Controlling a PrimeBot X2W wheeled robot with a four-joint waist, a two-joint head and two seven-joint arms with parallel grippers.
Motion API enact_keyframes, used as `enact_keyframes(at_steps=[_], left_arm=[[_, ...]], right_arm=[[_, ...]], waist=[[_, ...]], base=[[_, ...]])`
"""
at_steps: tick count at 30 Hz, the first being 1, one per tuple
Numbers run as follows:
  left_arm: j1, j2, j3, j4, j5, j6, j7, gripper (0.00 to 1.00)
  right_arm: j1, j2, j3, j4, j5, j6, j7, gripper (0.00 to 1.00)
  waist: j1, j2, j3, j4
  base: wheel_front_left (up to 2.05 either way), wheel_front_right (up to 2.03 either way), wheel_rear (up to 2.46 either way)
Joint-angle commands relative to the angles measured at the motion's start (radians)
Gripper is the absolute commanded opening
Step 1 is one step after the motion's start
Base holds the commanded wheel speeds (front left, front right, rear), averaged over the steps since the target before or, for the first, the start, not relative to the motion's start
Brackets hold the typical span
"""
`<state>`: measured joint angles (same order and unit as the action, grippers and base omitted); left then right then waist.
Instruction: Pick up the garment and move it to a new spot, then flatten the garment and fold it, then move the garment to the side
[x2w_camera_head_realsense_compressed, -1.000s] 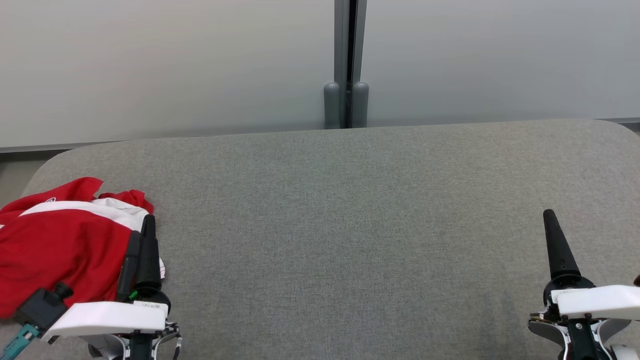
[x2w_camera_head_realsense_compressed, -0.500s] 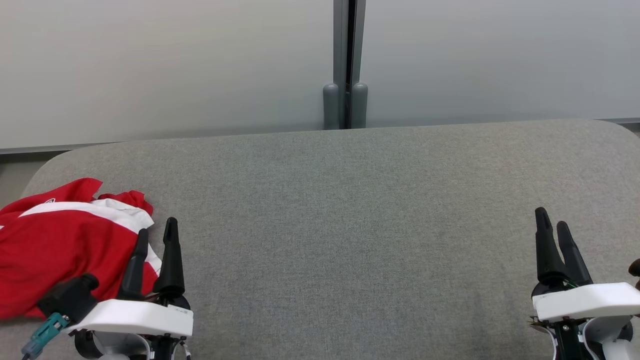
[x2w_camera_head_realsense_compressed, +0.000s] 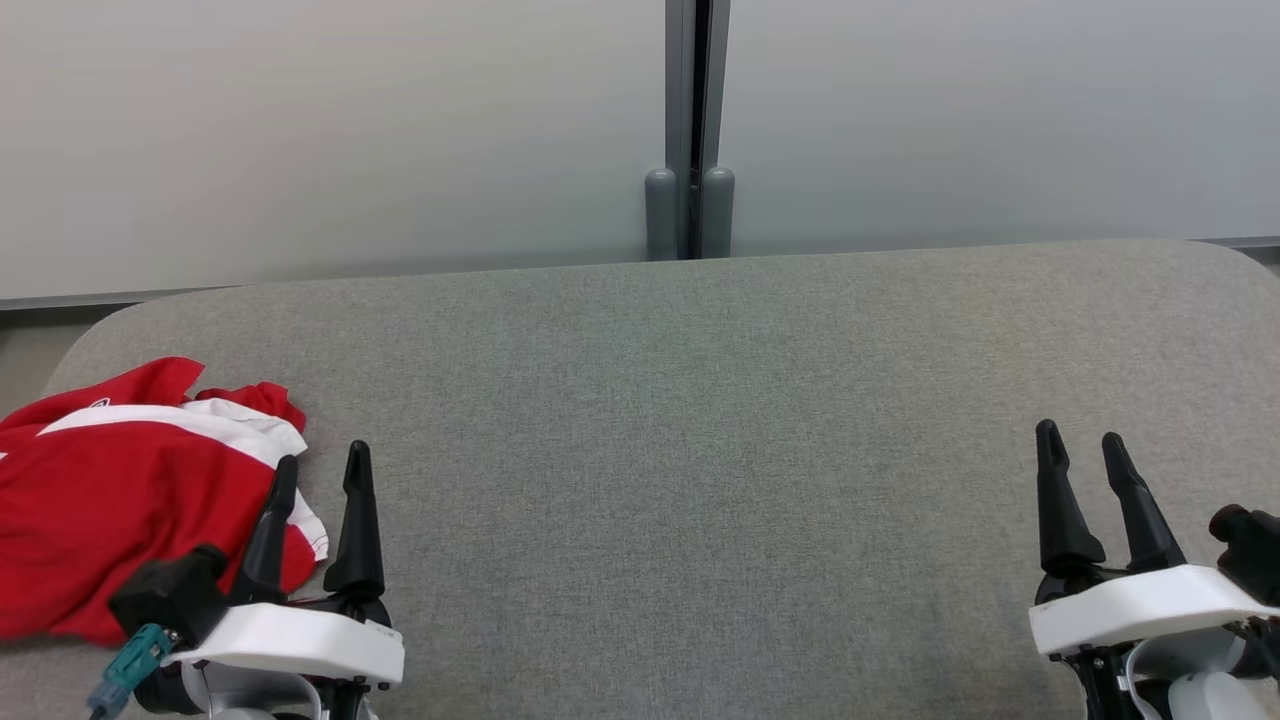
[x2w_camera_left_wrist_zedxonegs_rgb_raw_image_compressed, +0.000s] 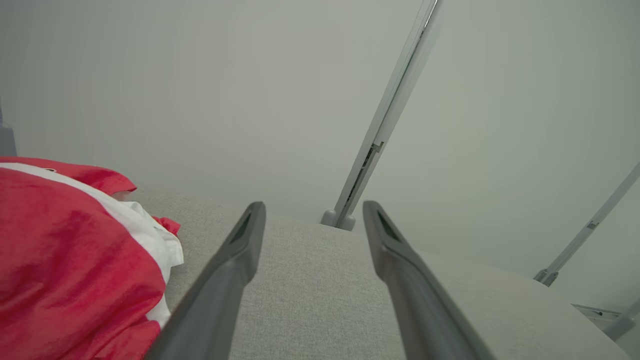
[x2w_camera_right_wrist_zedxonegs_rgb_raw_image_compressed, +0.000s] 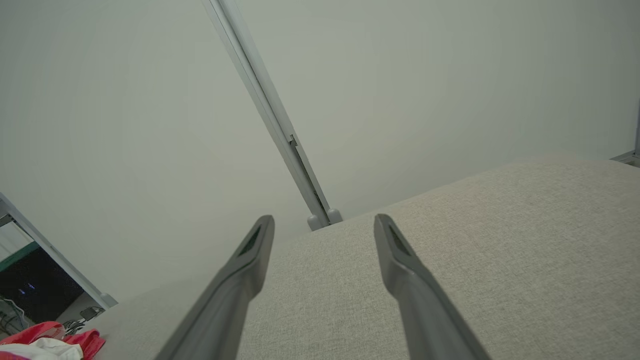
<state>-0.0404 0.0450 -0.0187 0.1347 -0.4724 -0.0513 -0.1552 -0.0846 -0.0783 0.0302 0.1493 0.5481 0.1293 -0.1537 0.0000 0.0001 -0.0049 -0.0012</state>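
Lying at 9 o'clock on the surface (x2w_camera_head_realsense_compressed: 700, 450): one garment (x2w_camera_head_realsense_compressed: 120, 490), red with a white band, rumpled.

- Left jaws: at 7 o'clock in the head view, parted, holding nothing. The garment sits just beside them, toward their 9 o'clock. The outer finger (x2w_camera_head_realsense_compressed: 268, 540) overlaps the hem; contact cannot be told. In the left wrist view the garment (x2w_camera_left_wrist_zedxonegs_rgb_raw_image_compressed: 65, 265) lies wholly outside the gap, with bare surface between the fingers.
- Right jaws: at 5 o'clock, parted, holding nothing, well apart from the garment, which shows small at 8 o'clock in the right wrist view (x2w_camera_right_wrist_zedxonegs_rgb_raw_image_compressed: 45, 342).
- Hidden: the garment's left part is cut off by the head view's edge. Its near hem is behind the left wrist housing and a teal connector (x2w_camera_head_realsense_compressed: 125, 665).
- Surface: grey woven covering, rounded far corners.
- Room: pale wall panels (x2w_camera_head_realsense_compressed: 300, 130) behind, joined at 12 o'clock by a grey post (x2w_camera_head_realsense_compressed: 690, 120).
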Motion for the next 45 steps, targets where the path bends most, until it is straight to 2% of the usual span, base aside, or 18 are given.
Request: enact_keyframes(at_steps=[1, 20, 45], left_arm=[[-0.001, 0.007, -0.001, -0.006, 0.034, 0.007, -0.011, 1.00], [0.003, 0.008, -0.015, -0.006, 0.195, 0.025, -0.052, 1.00], [0.000, 0.008, -0.031, -0.013, 0.373, 0.043, -0.103, 1.00]], right_arm=[[-0.022, -0.014, 0.006, 0.000, -0.040, 0.002, -0.014, 1.00], [-0.033, -0.036, 0.058, 0.012, -0.212, 0.002, -0.055, 1.00], [-0.042, -0.039, 0.083, 0.010, -0.377, 0.002, -0.106, 1.00]], waist=[[0.0000, -0.0001, 0.000, 0.001], [0.0000, -0.0001, -0.003, 0.008], [0.0000, -0.0001, -0.008, 0.012]], base=[[0.00, 0.00, 0.00], [0.00, 0.00, 0.00], [0.00, 0.00, 0.00]])
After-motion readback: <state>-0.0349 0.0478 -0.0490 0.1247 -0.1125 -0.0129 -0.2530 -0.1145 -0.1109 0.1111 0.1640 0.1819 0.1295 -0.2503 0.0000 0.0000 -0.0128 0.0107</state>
